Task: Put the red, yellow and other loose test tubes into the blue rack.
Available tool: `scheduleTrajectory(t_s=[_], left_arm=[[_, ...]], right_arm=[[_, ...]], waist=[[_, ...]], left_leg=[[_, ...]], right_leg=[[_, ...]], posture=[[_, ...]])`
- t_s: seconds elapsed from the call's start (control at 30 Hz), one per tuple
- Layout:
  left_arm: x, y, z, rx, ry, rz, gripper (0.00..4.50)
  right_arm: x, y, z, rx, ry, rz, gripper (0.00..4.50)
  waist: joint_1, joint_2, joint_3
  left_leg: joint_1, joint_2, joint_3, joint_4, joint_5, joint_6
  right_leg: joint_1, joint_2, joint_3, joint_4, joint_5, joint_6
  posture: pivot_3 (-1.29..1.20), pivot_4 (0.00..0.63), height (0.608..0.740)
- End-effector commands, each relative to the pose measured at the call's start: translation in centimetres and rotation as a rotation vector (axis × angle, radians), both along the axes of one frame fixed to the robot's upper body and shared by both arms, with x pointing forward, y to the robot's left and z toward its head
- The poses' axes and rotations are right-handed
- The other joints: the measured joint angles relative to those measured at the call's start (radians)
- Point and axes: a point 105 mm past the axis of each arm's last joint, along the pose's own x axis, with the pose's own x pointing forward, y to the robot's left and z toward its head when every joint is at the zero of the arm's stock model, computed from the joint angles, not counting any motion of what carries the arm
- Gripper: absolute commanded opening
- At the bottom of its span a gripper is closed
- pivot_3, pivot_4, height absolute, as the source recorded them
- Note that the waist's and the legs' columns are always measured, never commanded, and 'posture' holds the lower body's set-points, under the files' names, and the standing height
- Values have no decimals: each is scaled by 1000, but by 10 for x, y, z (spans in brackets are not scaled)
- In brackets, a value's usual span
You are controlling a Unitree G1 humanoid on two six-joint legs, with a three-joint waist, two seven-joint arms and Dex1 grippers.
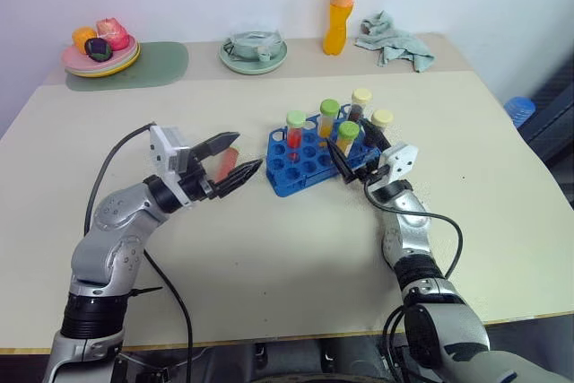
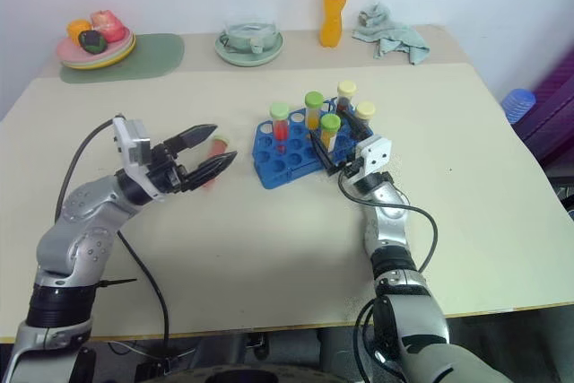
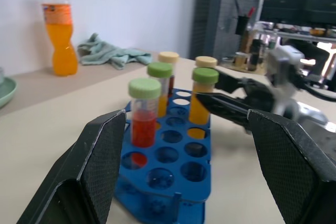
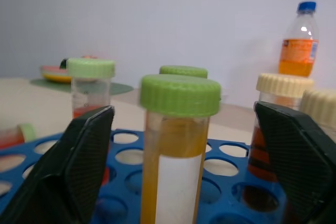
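Note:
The blue rack [image 1: 285, 166] stands mid-table with several capped tubes upright in it: a red one with a green cap [image 1: 295, 134], yellow ones with green caps, and two with cream caps [image 1: 361, 100]. My right gripper [image 1: 349, 139] is open, one finger on each side of the front yellow tube [image 4: 176, 145], which stands in the rack. A loose red tube [image 1: 226, 161] lies on the table left of the rack. My left gripper [image 1: 247, 152] hovers open above it and points at the rack, with nothing between its fingers.
Along the back edge are an orange drink bottle [image 1: 339, 8], a crumpled green cloth [image 1: 395, 42], a green plate with a bowl [image 1: 254, 53] and a pink plate of fruit [image 1: 100, 53] on a green mat. Bare tabletop lies in front of the rack.

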Motion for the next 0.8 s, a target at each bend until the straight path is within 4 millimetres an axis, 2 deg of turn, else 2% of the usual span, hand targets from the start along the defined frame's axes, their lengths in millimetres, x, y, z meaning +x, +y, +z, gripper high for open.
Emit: scheduleTrajectory(t_s=[0.03,0.3,0.47,0.57,0.7,0.8], left_arm=[[0,5,17,-48,-44,70,3800],[16,18,9,6,-18,260,3800],[25,29,4,133,-5,567,3800],[23,23,5,84,87,528,3800],[36,35,-12,176,350,661,3800],[46,20,-5,197,480,608,3800]], right_arm=[[-6,-2,18,-65,-58,6,4450],[-38,-5,17,-176,70,174,4450],[-57,-23,26,-256,148,200,4450],[-66,-33,38,-326,179,219,4450],[-72,-42,62,-423,159,257,4450],[-71,-44,77,-482,122,264,4450]], waist=[[0,0,0],[3,0,0],[8,0,0],[8,-1,0],[13,-2,1],[19,-6,3]], left_leg=[[0,0,0,0,0,0],[0,0,0,0,-2,4],[0,0,-1,0,-3,4],[-1,-1,-1,0,-3,5],[-1,0,-2,1,-3,5],[-1,0,-2,2,-3,5]], right_leg=[[0,0,0,0,0,0],[0,0,0,0,0,0],[0,-1,0,-1,-1,-2],[0,-1,0,-1,-2,-3],[0,0,0,0,-2,-3],[0,1,-1,0,-1,1]], posture=[[0,150,740],[0,150,740],[0,150,740],[0,150,740],[0,150,740],[0,150,740]])
